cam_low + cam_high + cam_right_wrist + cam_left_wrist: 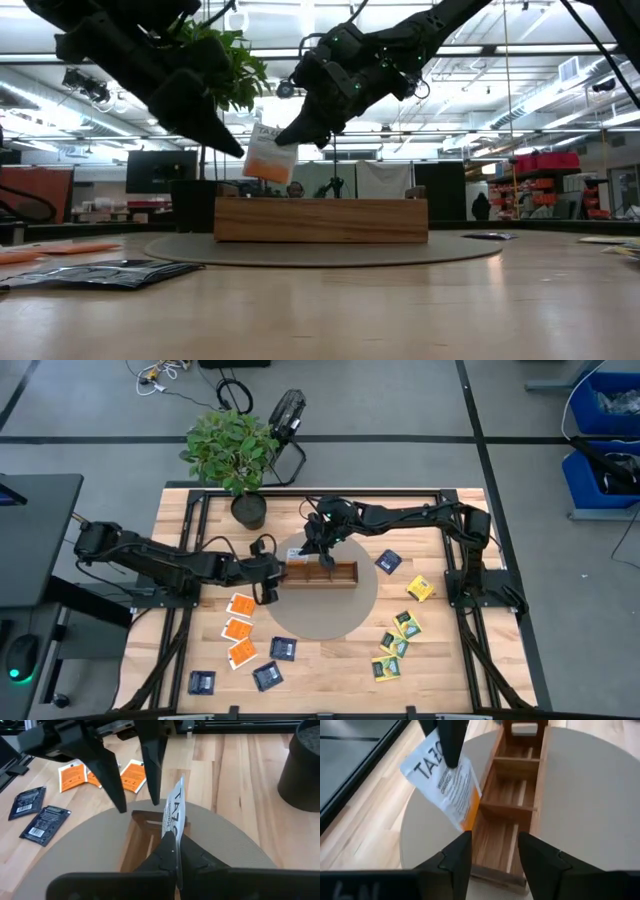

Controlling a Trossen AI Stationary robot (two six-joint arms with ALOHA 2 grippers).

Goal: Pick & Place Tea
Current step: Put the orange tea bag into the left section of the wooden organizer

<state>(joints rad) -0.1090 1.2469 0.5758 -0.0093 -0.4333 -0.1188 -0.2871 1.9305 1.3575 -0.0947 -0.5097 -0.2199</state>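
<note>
- Packet point(173, 815) of tea, white-faced with an orange edge, hangs pinched in the right tool point(172, 845) above the left end of the wooden tray point(320, 219).
- Left tool point(492, 852) stands apart just left of that packet, fingers spread, holding nothing.
- Tray has three compartments and sits on a round grey mat point(352, 610) on the surface point(330, 670).
- Orange packets point(240, 628): three, lying left of the mat.
- Dark blue packets: three near the front left point(270, 675), one right of the tray point(388, 561).
- Yellow-green packets point(395, 645): about four at the right; the overlapping ones make the count unsure.
- One potted plant point(232, 450) stands at the far edge.
</note>
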